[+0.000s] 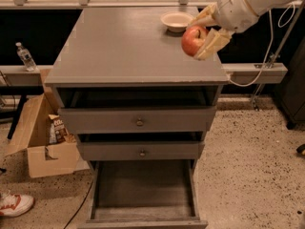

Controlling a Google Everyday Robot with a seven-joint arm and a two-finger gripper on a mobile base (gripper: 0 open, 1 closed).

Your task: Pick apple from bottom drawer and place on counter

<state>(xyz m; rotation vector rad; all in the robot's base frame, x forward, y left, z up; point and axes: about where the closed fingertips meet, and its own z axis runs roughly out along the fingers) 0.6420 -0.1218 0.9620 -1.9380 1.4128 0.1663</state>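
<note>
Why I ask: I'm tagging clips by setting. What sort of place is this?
Probably a lab or workshop: speckled floor, an open cardboard box beside the drawers, and a cabled robot arm whose claw holds the apple above the right side of the counter.
</note>
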